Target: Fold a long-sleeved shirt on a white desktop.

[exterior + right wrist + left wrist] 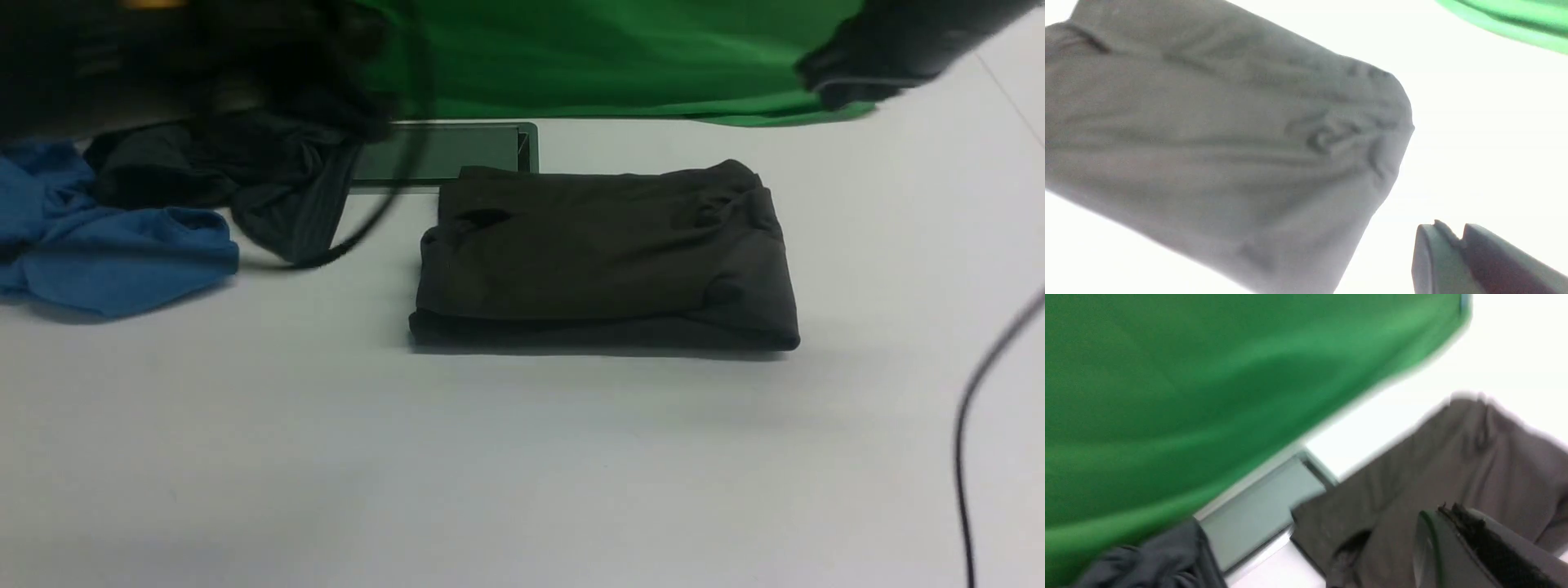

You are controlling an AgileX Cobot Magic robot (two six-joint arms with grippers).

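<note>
The long-sleeved shirt (604, 253) lies folded into a compact dark brownish rectangle at the middle of the white desktop (490, 457). No logo or label shows. In the left wrist view my left gripper (1447, 510) hangs above the shirt (1433, 469) near its far left corner, shut and holding nothing. In the front view that arm is a dark blur (269, 73) at the top left. My right gripper (1447, 230) hovers over bare desktop (1474, 122) just off the shirt's (1229, 143) right end, fingers nearly together and empty. Its arm (882, 57) shows at the top right.
A blue garment (106, 237) and a blacker shiny garment (245, 180) are heaped at the far left. The grey framed hatch (441, 151) sits behind the shirt's left end. Green backdrop cloth (620, 57) hangs along the back. A black cable (971, 425) dangles at the right.
</note>
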